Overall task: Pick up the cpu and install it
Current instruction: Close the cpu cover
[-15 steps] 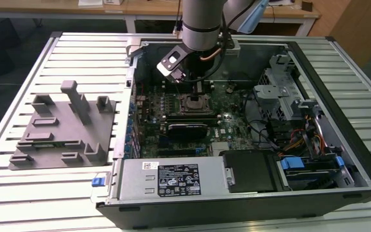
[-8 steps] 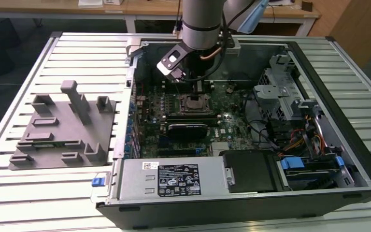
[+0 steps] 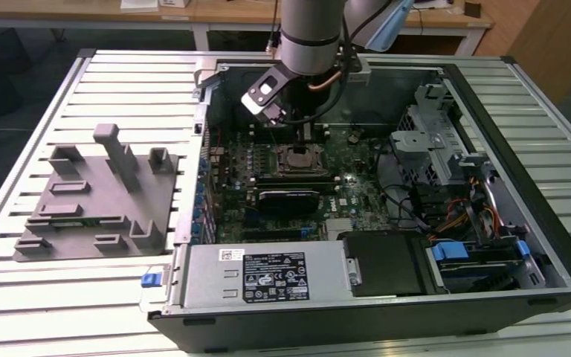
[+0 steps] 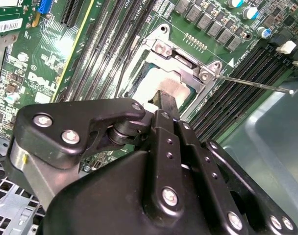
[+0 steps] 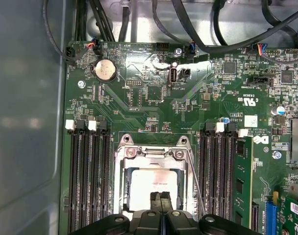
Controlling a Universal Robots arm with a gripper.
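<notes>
Cpu (image 5: 151, 188) lies in socket (image 5: 122, 166); jaws pressed together, tips at cpu's edge. Probably light, stiff, fragile, slick-topped; best held by opposite rims.

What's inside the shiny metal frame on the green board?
The silvery cpu lies inside the frame. The tool stands over one edge, covering that part; whatever is beneath the cpu is hidden.

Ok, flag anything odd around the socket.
Nothing looks damaged or askew. The cpu lies square in the socket; only the thin lever angles out from the frame, seemingly unlatched.
</notes>
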